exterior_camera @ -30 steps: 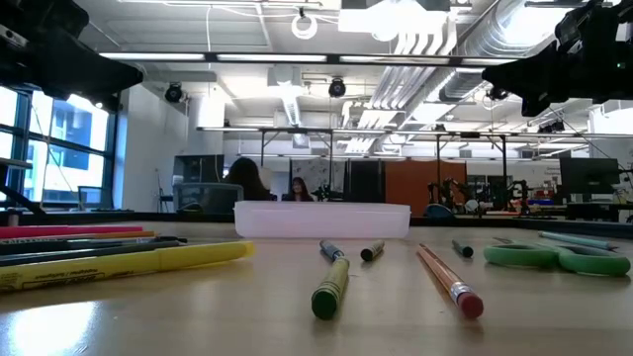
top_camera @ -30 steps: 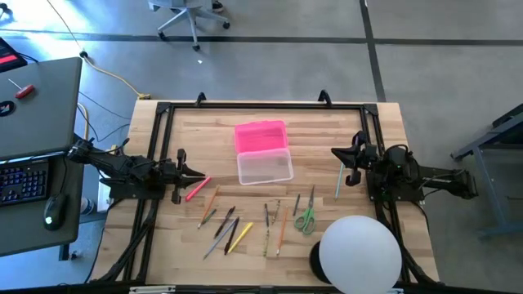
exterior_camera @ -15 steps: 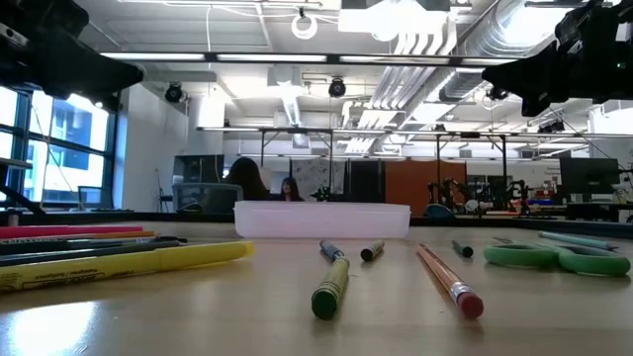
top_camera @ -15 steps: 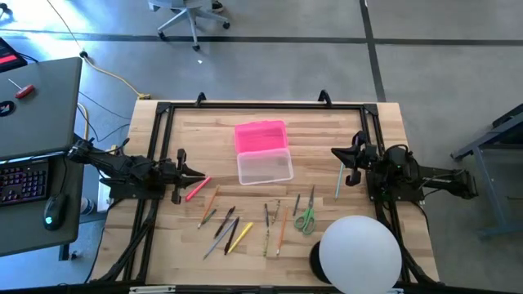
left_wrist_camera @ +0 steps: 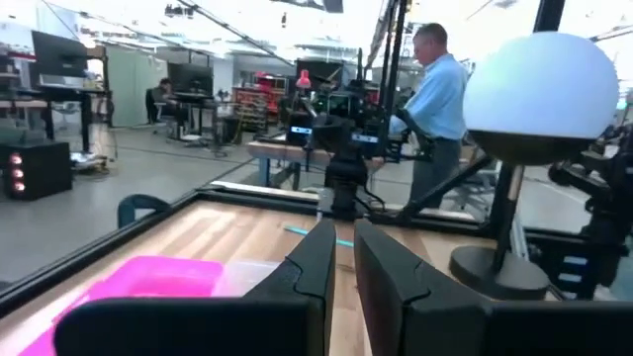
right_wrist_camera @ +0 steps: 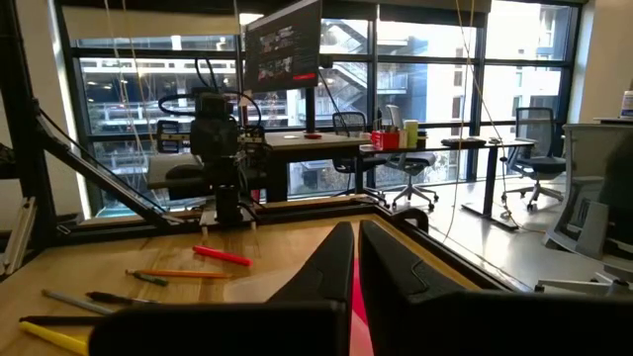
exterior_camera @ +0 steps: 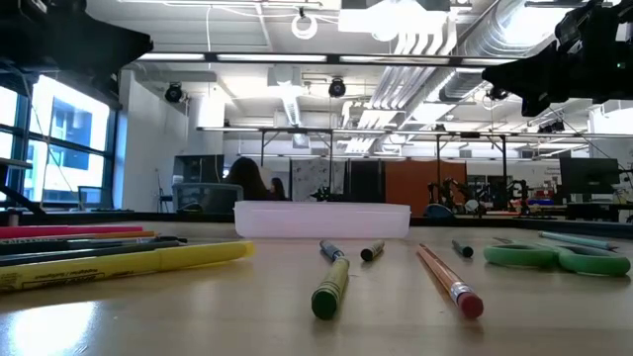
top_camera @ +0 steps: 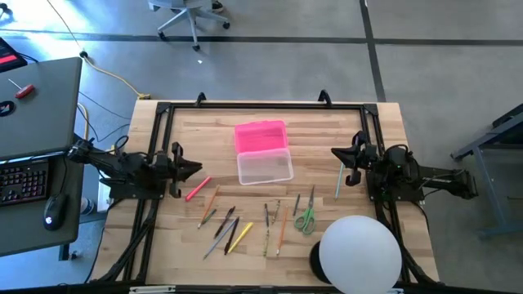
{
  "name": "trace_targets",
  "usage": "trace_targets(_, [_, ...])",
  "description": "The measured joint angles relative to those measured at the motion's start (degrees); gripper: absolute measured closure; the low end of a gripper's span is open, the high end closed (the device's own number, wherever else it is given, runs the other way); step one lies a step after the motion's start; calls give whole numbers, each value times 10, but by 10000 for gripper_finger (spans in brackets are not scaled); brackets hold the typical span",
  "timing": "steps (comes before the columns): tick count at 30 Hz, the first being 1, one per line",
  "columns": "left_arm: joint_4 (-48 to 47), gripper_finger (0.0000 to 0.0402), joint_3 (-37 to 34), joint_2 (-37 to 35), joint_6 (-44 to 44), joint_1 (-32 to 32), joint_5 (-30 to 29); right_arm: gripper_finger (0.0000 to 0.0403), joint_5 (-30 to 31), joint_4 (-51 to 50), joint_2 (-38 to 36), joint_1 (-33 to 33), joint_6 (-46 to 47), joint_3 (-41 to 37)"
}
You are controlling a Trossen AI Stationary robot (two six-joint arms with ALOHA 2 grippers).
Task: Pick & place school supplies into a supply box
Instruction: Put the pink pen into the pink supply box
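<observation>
From above, the supply box (top_camera: 265, 167) is lying near the middle of the wooden table (top_camera: 384, 122), its long axis running left to right, pink lid (top_camera: 261, 135) open toward the far edge. The pens and pencils (top_camera: 231, 226) and the scissors (top_camera: 306, 218) are lying mostly lengthwise toward the near edge. The left gripper (top_camera: 194, 168) is rising at the left edge and the right gripper (top_camera: 335, 152) is waiting at the right edge, fingers nearly closed, holding nothing

At table level, the box (exterior_camera: 322, 219) is standing behind the pencils, a person (exterior_camera: 247, 181) sitting beyond
</observation>
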Motion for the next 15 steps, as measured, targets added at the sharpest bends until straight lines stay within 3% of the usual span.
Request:
trace_targets(3, [0,328,0,0,-19,0,-27,403,0,0,0,0,0,0])
trace_targets(9, [-61,328,1,8,-16,0,-152,403,0,0,0,0,0,0])
trace_targets(12, [-124,328,1,25,-82,0,-158,403,0,0,0,0,0,0])
trace_targets(15, [-125,328,2,70,-157,0,-140,403,0,4,0,0,0,0])
